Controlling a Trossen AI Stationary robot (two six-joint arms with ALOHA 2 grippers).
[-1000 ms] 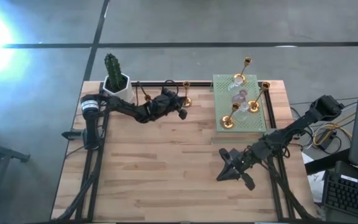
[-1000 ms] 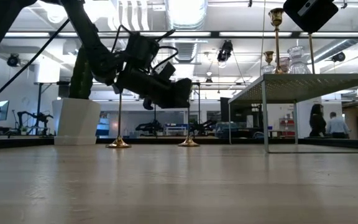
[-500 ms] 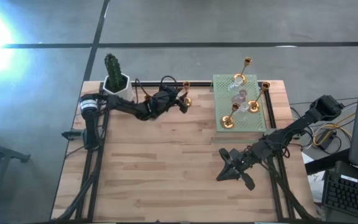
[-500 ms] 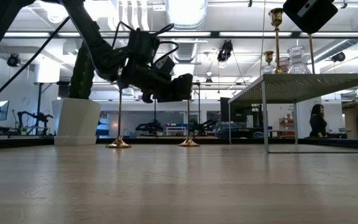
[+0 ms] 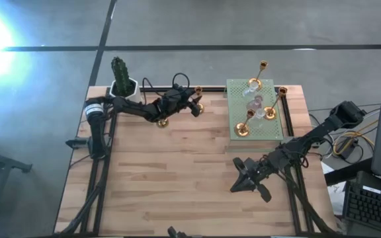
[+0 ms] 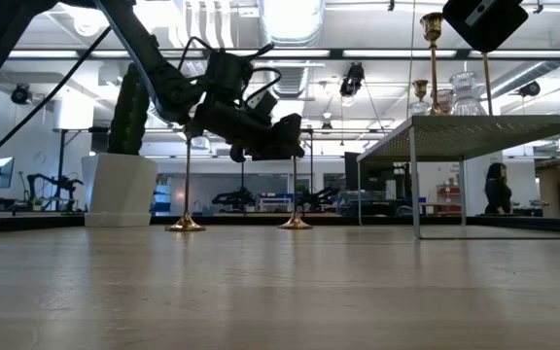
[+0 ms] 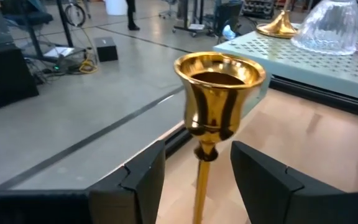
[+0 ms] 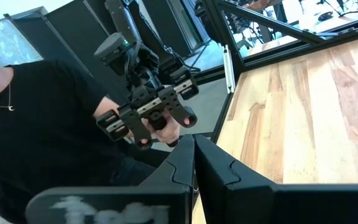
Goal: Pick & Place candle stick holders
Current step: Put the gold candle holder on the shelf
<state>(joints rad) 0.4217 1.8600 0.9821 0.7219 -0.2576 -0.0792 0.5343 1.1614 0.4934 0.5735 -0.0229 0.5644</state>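
My left hand [image 5: 195, 106] sits at the far edge of the desk [image 5: 177, 178], fingers [image 7: 143, 180] apart on either side of a tall gold candle stick holder [image 7: 219, 99]. In the left wrist view its cup stands upright between and just above the fingertips, the thin stem running down through the gap; I can't see either finger touching it. A second gold holder [image 6: 186, 223] stands on the desk just to the left of this hand, beside the white pot with the cactus [image 5: 122, 82].

Off to the right of that hand lies the green perforated mat [image 5: 255, 111], raised on legs in the low view, carrying more gold holders [image 5: 242, 129] and small glass holders [image 5: 259, 112]; another gold one [image 5: 282, 91] stands at the mat's far right corner.

My right hand [image 5: 238, 178] rests near the desk's front right, well apart from the mat, fingers [image 8: 185, 163] pressed together on nothing. Its wrist view shows a person in black [image 8: 48, 124] holding a control handle [image 8: 148, 112].
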